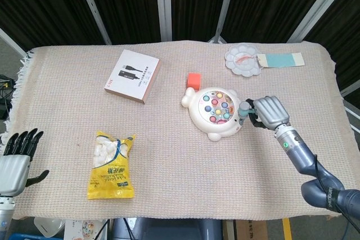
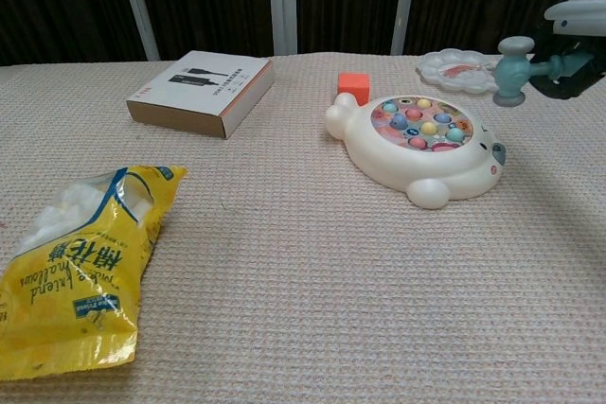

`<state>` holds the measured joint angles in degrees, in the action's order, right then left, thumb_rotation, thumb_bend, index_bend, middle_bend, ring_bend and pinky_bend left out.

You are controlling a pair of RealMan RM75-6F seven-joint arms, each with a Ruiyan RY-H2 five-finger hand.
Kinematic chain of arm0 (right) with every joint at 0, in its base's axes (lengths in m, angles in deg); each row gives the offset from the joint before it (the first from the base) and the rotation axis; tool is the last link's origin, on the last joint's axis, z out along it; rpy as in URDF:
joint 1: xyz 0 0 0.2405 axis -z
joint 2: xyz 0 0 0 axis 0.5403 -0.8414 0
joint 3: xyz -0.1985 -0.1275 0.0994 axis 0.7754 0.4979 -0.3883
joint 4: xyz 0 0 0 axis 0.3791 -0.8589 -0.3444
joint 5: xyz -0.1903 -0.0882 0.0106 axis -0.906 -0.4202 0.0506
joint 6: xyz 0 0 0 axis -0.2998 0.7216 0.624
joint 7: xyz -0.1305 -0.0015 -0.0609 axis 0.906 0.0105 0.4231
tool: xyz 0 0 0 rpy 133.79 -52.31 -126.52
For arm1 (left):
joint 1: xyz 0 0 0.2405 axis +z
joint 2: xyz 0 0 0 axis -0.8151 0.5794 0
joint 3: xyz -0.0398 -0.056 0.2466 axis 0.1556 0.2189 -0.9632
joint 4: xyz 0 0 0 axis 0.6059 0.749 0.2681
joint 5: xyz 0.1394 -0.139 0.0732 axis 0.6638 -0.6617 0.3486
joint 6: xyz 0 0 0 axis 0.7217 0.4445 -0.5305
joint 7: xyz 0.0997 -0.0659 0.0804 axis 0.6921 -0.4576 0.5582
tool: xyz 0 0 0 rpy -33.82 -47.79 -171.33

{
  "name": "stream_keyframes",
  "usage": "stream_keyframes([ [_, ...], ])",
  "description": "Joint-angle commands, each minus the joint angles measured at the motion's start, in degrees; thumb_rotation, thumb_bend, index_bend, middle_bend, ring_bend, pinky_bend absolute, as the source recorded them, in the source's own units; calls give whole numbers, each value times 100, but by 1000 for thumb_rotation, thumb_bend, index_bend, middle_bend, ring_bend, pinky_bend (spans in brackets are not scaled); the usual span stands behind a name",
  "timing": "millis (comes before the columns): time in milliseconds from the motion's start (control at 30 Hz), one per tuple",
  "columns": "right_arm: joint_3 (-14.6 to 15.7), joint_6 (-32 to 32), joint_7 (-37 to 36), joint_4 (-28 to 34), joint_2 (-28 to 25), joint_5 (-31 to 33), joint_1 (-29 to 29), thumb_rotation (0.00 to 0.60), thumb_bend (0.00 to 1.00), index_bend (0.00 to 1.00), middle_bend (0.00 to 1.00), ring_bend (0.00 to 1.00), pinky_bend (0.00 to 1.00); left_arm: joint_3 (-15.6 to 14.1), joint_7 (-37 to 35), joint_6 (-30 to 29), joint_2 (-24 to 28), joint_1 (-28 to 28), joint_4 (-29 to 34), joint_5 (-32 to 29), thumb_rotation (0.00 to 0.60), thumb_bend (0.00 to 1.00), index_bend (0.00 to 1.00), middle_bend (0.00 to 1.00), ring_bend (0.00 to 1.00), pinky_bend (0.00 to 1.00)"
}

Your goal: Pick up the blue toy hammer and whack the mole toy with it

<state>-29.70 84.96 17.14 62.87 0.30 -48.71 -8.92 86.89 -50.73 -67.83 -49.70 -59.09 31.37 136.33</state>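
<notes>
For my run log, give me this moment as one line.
right hand: holds hammer, off mole toy | left hand: open, idle

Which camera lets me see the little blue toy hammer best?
The chest view: the blue plastic toy hammer shows side-on, head and handle clear, gripped by the right hand. In the head view the hammer is only partly hidden by that hand.

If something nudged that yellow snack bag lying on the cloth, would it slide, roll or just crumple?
The yellow bag lies flat and slumped with its film wrinkled, so it would probably crumple and drag rather than roll. The white puffy pieces showing through its clear part suggest it is light for its size. The woven tablecloth looks rough, so sliding seems unlikely.
</notes>
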Motion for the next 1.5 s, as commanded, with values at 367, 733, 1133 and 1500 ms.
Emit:
stream_keyframes([
  [367, 685, 129, -1933, -2076, 952, -1244, 590, 600, 980, 875, 780, 536, 384, -82, 271, -236, 64, 169, 252, 97, 600, 155, 0, 0, 0, 0],
  [733, 810, 250, -2761, -3040, 1333, -1558, 749, 600, 782, 696, 663, 424, 306, -92, 440, -305, 93, 219, 402, 154, 600, 154, 0, 0, 0, 0],
  [1133, 850, 98, -3190, -3389, 1413, -1646, 794, 600, 595, 587, 567, 335, 247, -65, 546, -279, 94, 207, 477, 162, 600, 155, 0, 0, 0, 0],
  [1500, 838, -239, -3206, -3282, 1284, -1585, 752, 600, 553, 497, 479, 244, 179, -44, 569, -250, 96, 201, 491, 143, 600, 155, 0, 0, 0, 0],
])
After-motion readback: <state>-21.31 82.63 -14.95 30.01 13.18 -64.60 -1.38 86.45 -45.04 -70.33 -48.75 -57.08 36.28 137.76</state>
